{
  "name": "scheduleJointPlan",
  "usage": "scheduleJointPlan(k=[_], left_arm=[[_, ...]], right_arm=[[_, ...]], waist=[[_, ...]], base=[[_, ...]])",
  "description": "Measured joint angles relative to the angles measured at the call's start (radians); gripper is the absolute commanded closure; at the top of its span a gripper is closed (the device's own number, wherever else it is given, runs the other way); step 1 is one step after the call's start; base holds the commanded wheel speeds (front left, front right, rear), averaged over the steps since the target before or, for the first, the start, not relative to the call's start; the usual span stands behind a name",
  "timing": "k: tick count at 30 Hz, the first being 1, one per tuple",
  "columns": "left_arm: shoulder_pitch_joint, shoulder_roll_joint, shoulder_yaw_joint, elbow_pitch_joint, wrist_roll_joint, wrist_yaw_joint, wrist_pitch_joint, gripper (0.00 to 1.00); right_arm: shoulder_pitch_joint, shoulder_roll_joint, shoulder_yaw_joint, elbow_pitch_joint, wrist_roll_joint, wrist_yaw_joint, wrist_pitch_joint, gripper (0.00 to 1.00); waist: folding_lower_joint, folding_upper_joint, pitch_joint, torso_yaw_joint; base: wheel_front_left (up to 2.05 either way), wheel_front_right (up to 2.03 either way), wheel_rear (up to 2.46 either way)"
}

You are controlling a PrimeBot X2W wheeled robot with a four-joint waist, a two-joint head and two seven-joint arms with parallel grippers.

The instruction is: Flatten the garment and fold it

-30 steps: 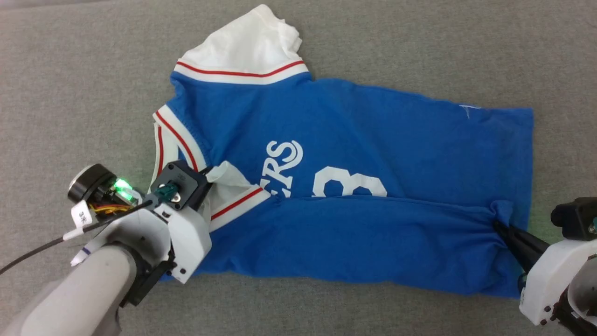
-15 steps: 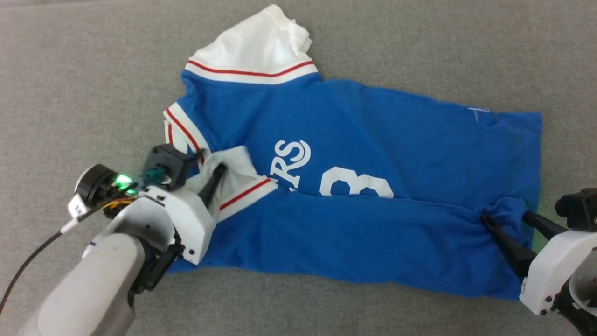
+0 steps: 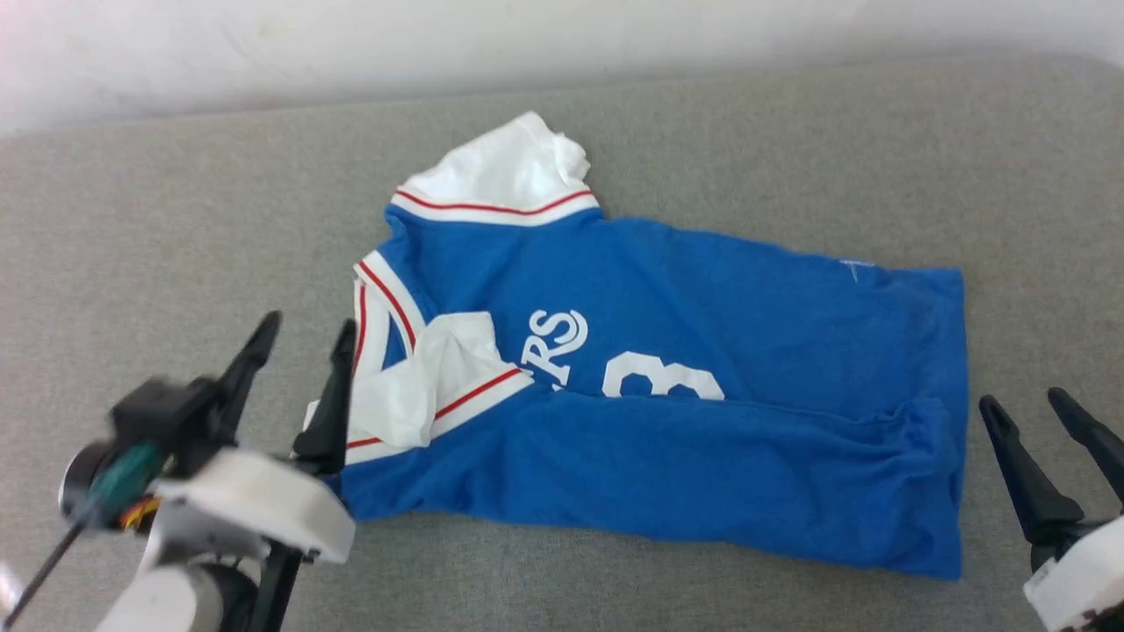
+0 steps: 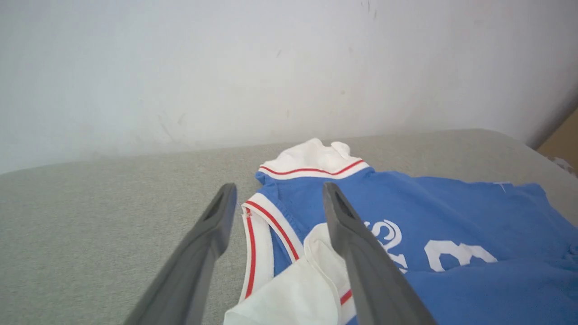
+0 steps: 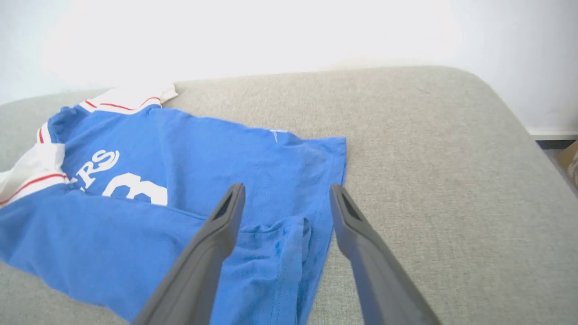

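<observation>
Garment (image 3: 702, 351) lies flat on grey padded surface (image 3: 176, 219), neck end toward robot's left. Near long edge is folded up over lower half of letters and number.

Left gripper (image 3: 309, 326): a second ago pinched on near white sleeve (image 3: 413, 395); now fingers spread, holding nothing, just beside it.

Right gripper (image 3: 1024, 400): earlier pinched on folded hem corner (image 3: 931, 421); now spread, clear of cloth.

Head camera has tilted; pale wall (image 3: 351, 44) in view.

Your garment (image 3: 702, 351) lies on the padded surface (image 3: 176, 219), with a wall (image 3: 351, 44) behind. Your left gripper (image 3: 310, 321) is at its left end, your right gripper (image 3: 1022, 398) just beside its right end.
</observation>
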Motion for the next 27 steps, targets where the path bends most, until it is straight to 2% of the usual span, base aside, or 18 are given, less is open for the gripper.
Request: scheduleJointPlan(k=[3, 8, 11, 14, 20, 23, 27], left_arm=[[0.083, -0.028, 0.043, -0.066, 0.002, 0.045, -0.111, 0.0], [0.253, -0.076, 0.074, -0.101, 0.005, 0.092, -0.265, 0.0], [0.347, -0.103, 0.078, -0.099, 0.007, 0.119, -0.305, 0.0], [0.403, -0.136, 0.088, -0.1, 0.002, 0.135, -0.326, 0.0], [0.417, -0.126, 0.1, -0.101, 0.009, 0.138, -0.321, 0.0], [0.399, -0.081, 0.1, -0.099, 0.009, 0.136, -0.248, 0.0], [0.326, 0.008, 0.091, -0.084, -0.009, 0.099, -0.083, 0.0]], right_arm=[[0.037, 0.059, -0.028, -0.034, -0.067, 0.0, -0.066, 0.0], [0.094, 0.171, -0.046, -0.069, -0.18, 0.0, -0.192, 0.0], [0.132, 0.221, -0.048, -0.074, -0.214, 0.0, -0.264, 0.0], [0.169, 0.242, -0.055, -0.072, -0.263, 0.0, -0.323, 0.0], [0.187, 0.257, -0.061, -0.064, -0.297, 0.0, -0.375, 0.0], [0.184, 0.259, -0.056, -0.062, -0.305, 0.0, -0.376, 0.0], [0.165, 0.26, -0.052, -0.061, -0.311, 0.0, -0.375, 0.0]], waist=[[0.0, 0.0, -0.033, 0.003], [0.0, 0.0, -0.08, 0.003], [-0.0001, 0.0001, -0.105, 0.003], [-0.0001, 0.0, -0.124, 0.003], [0.0, 0.0, -0.129, 0.011], [0.0002, 0.0, -0.114, 0.01], [0.0003, 0.0, -0.09, 0.01]], base=[[0.0, 0.0, 0.0], [0.0, 0.0, 0.0], [0.0, 0.0, 0.0], [0.0, 0.0, 0.0], [0.0, 0.0, 0.0], [0.0, 0.0, 0.0], [0.0, 0.0, 0.0]])
